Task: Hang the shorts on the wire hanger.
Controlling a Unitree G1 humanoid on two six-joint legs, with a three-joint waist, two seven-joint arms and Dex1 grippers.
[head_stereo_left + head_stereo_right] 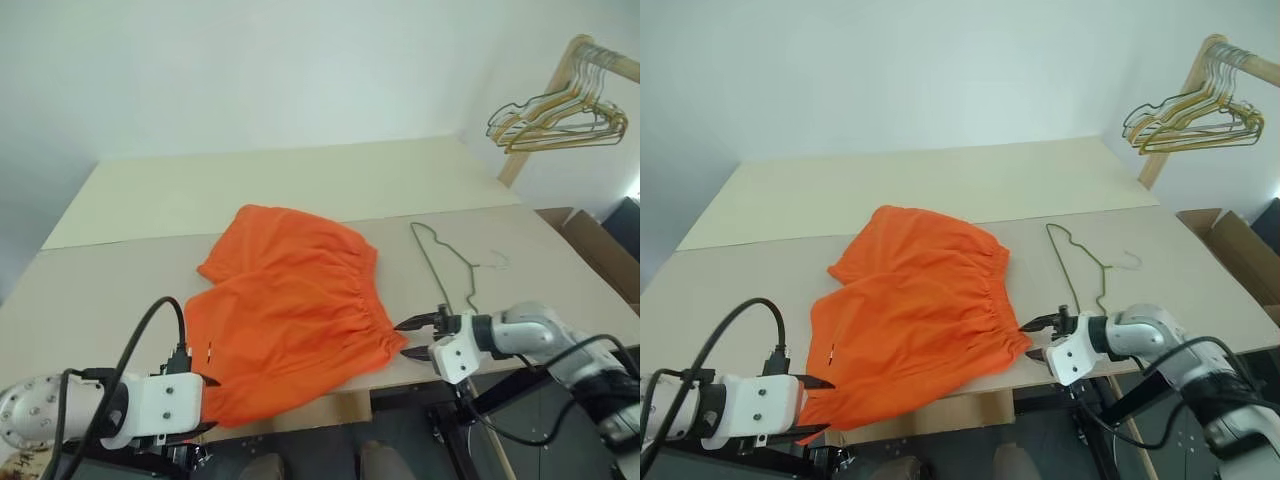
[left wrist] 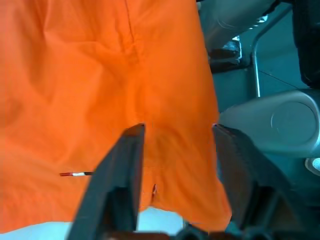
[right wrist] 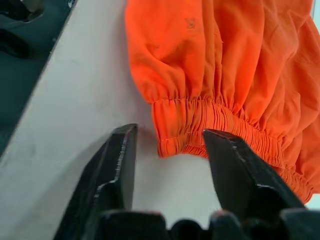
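Shorts (image 1: 290, 305) lie flat and spread on the worktop (image 1: 150, 200), waistband toward the R side, near hem overhanging the front edge. Wire hanger (image 1: 445, 265) lies flat just R of the waistband, apart from the fabric, hook pointing away to the R. L tool (image 1: 812, 405) sits at the near L hem, fingers apart w/ cloth showing between them in the L wrist view but not pinched. R tool (image 1: 412, 338) sits at the near waistband corner, fingers likewise apart; R wrist view shows the elastic edge just ahead of the tips, not clamped. Nothing is held; hanging step not yet begun. Risks, judged: (1) overhanging hem may drag the shorts off the front edge if nudged, since little anchors the soft cloth; (2) a pinch taking one layer only would let the garment sag and twist; (3) thin wire lying flush on the board offers little to grip and may skid away; (4) waistband wider than a tool, so it may bunch when threaded. Spare hangers (image 1: 560, 115) hang on a rack at far R.
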